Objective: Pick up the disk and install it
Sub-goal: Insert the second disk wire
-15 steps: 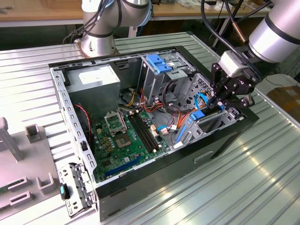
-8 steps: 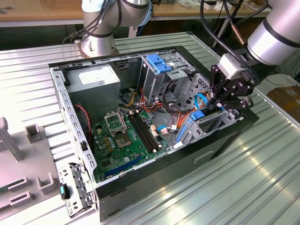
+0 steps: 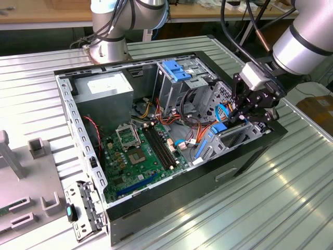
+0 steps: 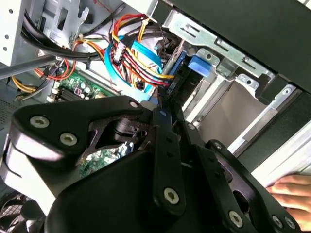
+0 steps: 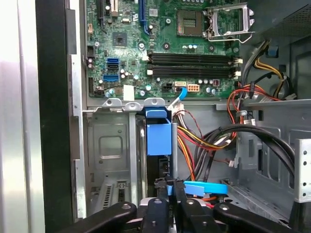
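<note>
The disk [image 5: 159, 138] stands on edge in the metal drive bay [image 5: 111, 145] at the front corner of the open computer case [image 3: 171, 192]. Its blue carrier [image 3: 219, 127] shows above the bay. In the first wrist view my gripper [image 5: 170, 190] is shut on the blue edge of the disk, with a dark finger on each side. In the exterior view my gripper [image 3: 241, 117] reaches down into the bay on that view's right. In the second wrist view the fingers meet at the blue carrier [image 4: 182, 65].
The motherboard [image 3: 140, 151] lies on the case floor. A bundle of coloured cables [image 5: 204, 141] runs beside the bay. A tall drive cage with a blue bracket [image 3: 177, 70] stands behind. A person's hand [image 4: 291, 187] rests by the case. Grey fixtures [image 3: 39, 148] sit at the exterior view's left.
</note>
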